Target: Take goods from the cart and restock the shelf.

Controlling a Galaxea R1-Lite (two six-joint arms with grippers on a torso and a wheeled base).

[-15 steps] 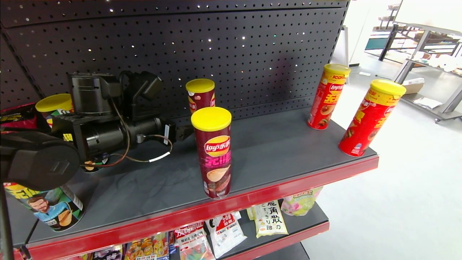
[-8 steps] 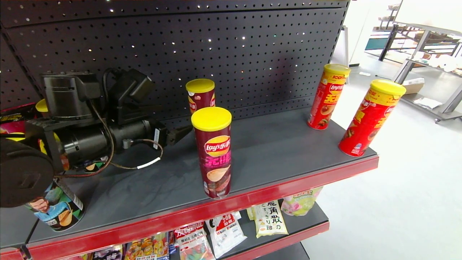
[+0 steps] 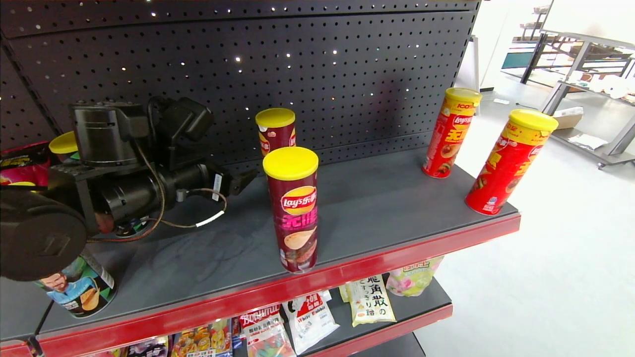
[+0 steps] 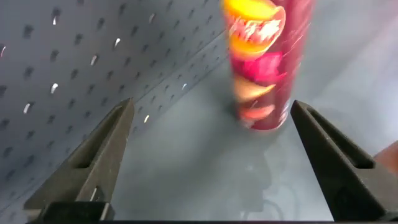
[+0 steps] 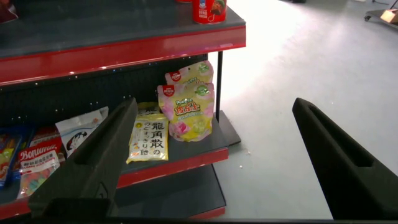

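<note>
Behind left arm [image 3: 124, 193], half-hidden can [image 3: 64, 143]

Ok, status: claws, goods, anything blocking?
Left claw open, empty, over grey shelf board. Right claw open, empty, facing lower shelf. Maroon cylindrical chip can upright ahead of left claw, ungripped. Nothing between them.

We see a dark grey shelf [image 3: 387, 208] with a red front edge, backed by a perforated panel [image 3: 347, 74]. Tube cans with yellow lids stand directly on it. A maroon can [image 3: 292, 218] stands near the front edge at the middle, and a second maroon can [image 3: 275, 131] stands behind it, close to the panel. At the right end, a rear red can [image 3: 449, 136] and a front red can [image 3: 506, 166] stand apart. A blue-green can [image 3: 82, 290] stands at the left front, with another can [image 3: 67, 144] far back on the left. Below, a lower shelf [image 3: 439, 297] carries snack bags [image 3: 369, 300].
</note>
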